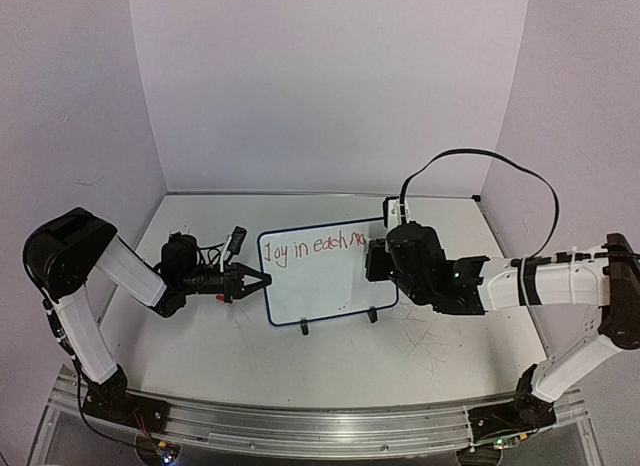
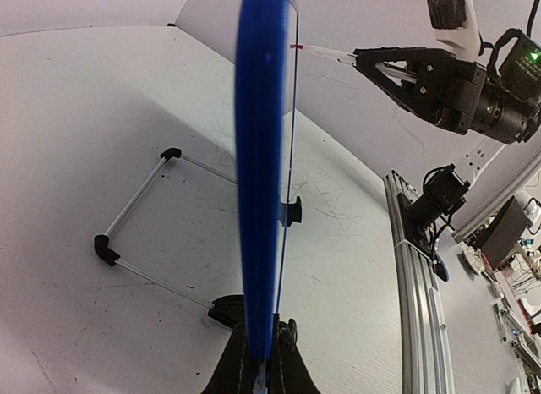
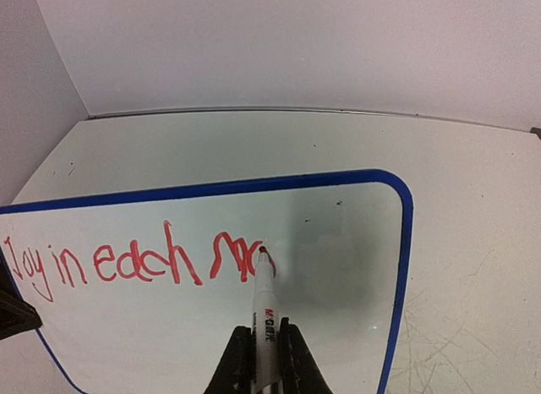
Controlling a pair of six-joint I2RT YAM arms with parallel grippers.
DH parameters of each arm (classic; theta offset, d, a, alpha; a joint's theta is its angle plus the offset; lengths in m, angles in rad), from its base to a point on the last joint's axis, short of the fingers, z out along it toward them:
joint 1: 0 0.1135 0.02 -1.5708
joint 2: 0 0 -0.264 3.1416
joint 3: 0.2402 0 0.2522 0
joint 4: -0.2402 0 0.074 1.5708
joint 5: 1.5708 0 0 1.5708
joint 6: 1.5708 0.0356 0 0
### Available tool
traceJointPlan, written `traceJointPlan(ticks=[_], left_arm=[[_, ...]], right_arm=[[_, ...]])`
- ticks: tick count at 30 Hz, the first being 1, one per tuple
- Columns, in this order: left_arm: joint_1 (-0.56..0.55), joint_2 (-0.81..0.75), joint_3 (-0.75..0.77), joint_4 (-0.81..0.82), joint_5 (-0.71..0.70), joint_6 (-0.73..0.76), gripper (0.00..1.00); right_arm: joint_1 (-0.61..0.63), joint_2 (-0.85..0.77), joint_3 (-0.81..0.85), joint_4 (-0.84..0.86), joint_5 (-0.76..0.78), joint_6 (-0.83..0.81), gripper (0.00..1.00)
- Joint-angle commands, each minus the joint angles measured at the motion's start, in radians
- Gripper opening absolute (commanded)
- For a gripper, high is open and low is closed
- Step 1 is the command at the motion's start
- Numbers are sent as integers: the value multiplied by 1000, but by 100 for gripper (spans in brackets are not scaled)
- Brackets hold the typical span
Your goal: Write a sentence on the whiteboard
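Observation:
The whiteboard (image 1: 322, 291) stands tilted on its black feet in the middle of the table. My left gripper (image 1: 262, 281) is shut on its left blue rim (image 2: 258, 157), with the jaws pinching the edge (image 2: 262, 360). The sentence (image 3: 127, 263) in red reads "Joy in each mo" as it stands; it also shows from above (image 1: 308, 247). My right gripper (image 3: 266, 347) is shut on a white marker (image 3: 265, 297). The marker's red tip touches the whiteboard (image 3: 347, 242) at the last letter. From above, my right gripper (image 1: 372, 258) sits at the board's right part.
A wire stand with black corners (image 2: 139, 212) lies flat on the table behind the board. Grey scratch marks (image 1: 425, 336) cover the table right of the board. An aluminium rail (image 1: 300, 423) runs along the near edge. Walls close in the back and both sides.

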Motion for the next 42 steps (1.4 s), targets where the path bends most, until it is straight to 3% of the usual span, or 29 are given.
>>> traceJointPlan(ticks=[1,21,42], left_arm=[[-2,-15,16,-72,-47,37,0],[-2,-24,16,-89,-63,51,0],[-3,-30,22,-117,-70,66,0]], right_arm=[[-9,16,40,31,20,-17,0],[-7,-191,-102,36,-51,-29,0],[-8,-93,-33,30,-111,-75,0]])
